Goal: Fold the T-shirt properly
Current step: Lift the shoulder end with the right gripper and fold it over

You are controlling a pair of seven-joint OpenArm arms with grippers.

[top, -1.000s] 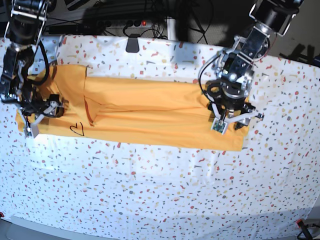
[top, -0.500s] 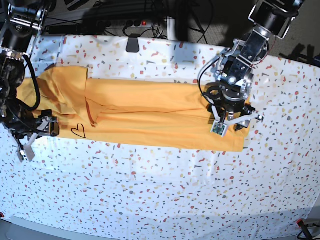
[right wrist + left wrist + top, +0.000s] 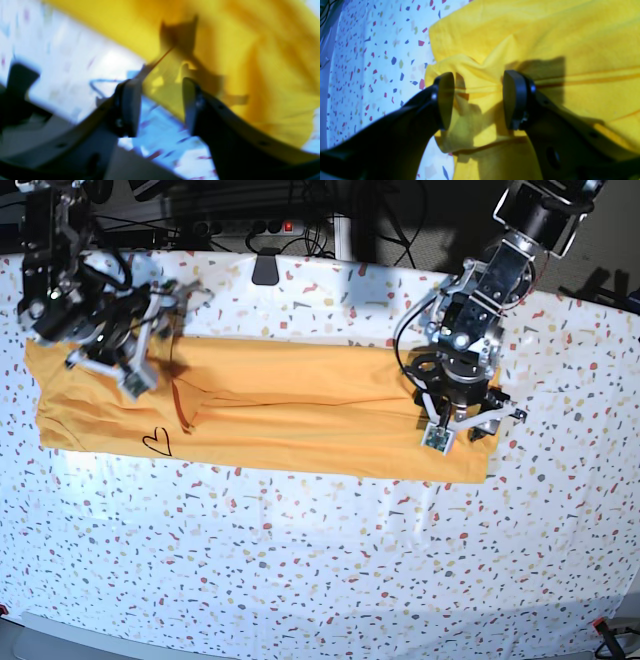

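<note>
showing a bunched t-shirt (image 3: 480,72) fold, left gripper (image 3: 477,100) gaping.

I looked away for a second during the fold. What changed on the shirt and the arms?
The right gripper, its jaws apart, swung from the T-shirt's near collar-end corner to the far edge; that end now lies flat. The left gripper stayed open over the other end.

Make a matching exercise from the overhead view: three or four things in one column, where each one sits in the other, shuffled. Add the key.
Things:
1. T-shirt
2. left hand
3. right hand
4. black heart mark

Places:
A. over the shirt's end at the view's right
B. near the shirt's front edge, view's left
C. spread flat across the speckled table cover
D. above the shirt's end at the view's left

Pairs: 1-C, 2-A, 3-D, 4-B
</note>
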